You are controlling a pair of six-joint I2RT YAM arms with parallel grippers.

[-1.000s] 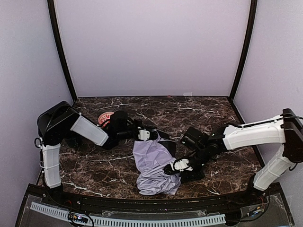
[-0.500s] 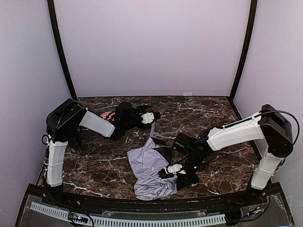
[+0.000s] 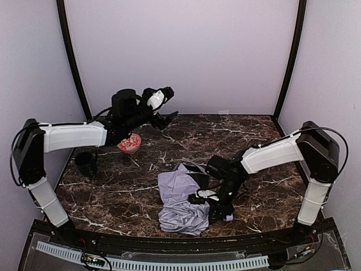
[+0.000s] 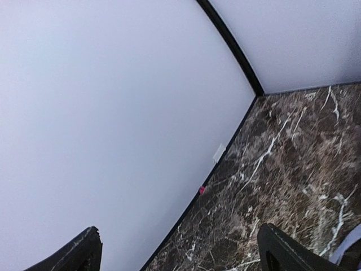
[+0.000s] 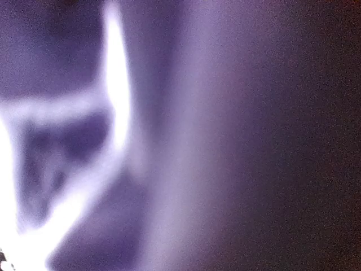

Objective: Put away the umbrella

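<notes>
Two arms: left pincer (image 3: 168, 105) raised, wide, empty; right pincer (image 3: 197, 198) pinched on umbrella (image 3: 175, 192) fabric.

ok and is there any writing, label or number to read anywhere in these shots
None can be read.
The red markings on the bowl are too small to tell as letters.
The small white tag at the foot of the back wall shows no legible print.
The right wrist view is all blur.
</notes>
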